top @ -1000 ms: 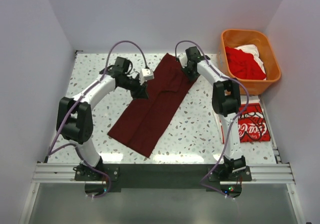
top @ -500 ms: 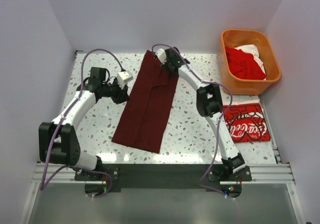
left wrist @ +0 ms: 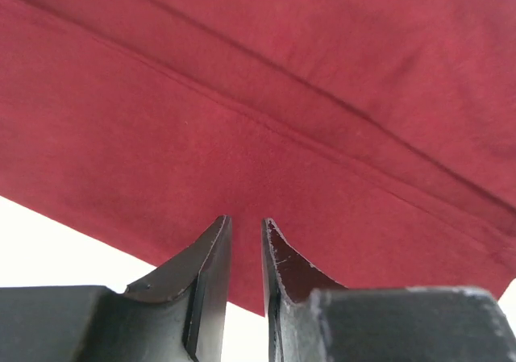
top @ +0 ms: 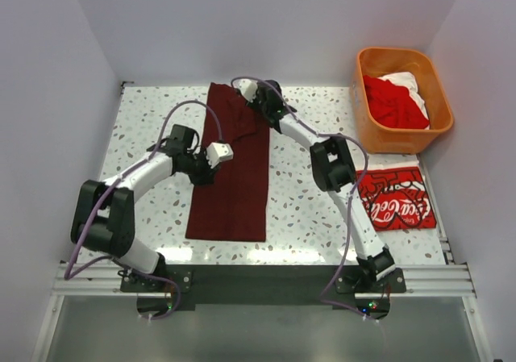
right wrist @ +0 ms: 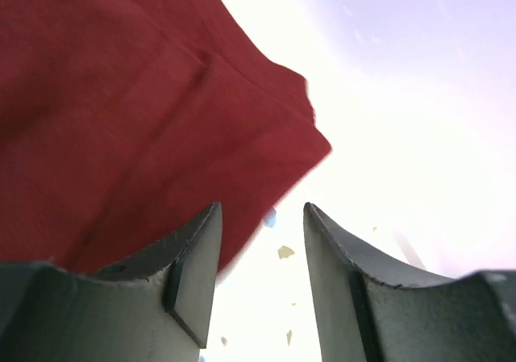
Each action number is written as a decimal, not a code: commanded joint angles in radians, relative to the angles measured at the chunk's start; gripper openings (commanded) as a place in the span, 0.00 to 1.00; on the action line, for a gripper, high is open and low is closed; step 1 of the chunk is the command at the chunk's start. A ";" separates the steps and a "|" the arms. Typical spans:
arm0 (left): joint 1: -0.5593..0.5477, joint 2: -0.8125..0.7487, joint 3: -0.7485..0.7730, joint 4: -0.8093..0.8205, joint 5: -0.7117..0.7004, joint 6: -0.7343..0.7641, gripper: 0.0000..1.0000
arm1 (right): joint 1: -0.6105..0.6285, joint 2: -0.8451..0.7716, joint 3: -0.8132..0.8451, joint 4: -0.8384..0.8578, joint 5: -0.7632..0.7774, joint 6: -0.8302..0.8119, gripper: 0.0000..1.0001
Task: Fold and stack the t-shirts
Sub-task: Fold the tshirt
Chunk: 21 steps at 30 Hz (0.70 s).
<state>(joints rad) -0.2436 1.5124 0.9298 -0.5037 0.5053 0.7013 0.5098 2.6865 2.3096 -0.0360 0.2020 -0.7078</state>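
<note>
Your maroon shirt (top: 240, 189) is lying on the table (top: 314, 201) as a long narrow strip, left of centre. It's running from near the front edge straight toward the far edge.

Off to the near right, the folded Coke shirt (top: 399, 205) is sitting flat by the table's right edge, script facing up, well apart from the maroon one.

About halfway up the strip, your left gripper (left wrist: 243, 221) is sitting at the maroon shirt's left edge. Its jaws are showing only a thin slit between them, and honestly I can't tell whether they're pinching cloth or just sitting over it.

At the far end of the strip, your right gripper (right wrist: 260, 209) is hanging with its jaws clearly apart and gripping nothing. Bare table is showing through the gap, and a corner of the shirt is lying just to one side of it.

Far right, the basket (top: 407, 141) is holding a red shirt (top: 391, 108) and a white shirt (top: 409, 81), bunched up together.
</note>
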 commanded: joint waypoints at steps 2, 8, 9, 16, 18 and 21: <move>-0.026 0.094 0.018 0.060 -0.045 0.015 0.25 | -0.017 -0.264 -0.093 0.040 -0.088 0.085 0.51; 0.052 0.186 0.173 0.106 0.033 -0.172 0.24 | -0.021 -0.335 -0.121 -0.224 -0.200 0.305 0.51; 0.070 0.209 0.247 0.108 0.033 -0.218 0.24 | -0.021 -0.335 -0.112 -0.322 -0.203 0.333 0.50; 0.090 0.412 0.487 0.108 0.020 -0.359 0.29 | -0.016 -0.340 -0.151 -0.531 -0.476 0.452 0.46; 0.093 0.454 0.544 0.080 0.015 -0.374 0.29 | -0.014 -0.317 -0.150 -0.557 -0.507 0.468 0.45; 0.093 0.488 0.561 0.106 0.007 -0.396 0.29 | -0.016 -0.289 -0.144 -0.571 -0.524 0.462 0.45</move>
<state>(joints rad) -0.1520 1.9701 1.4551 -0.4088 0.5156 0.3737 0.4915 2.3814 2.1639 -0.5343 -0.2314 -0.2943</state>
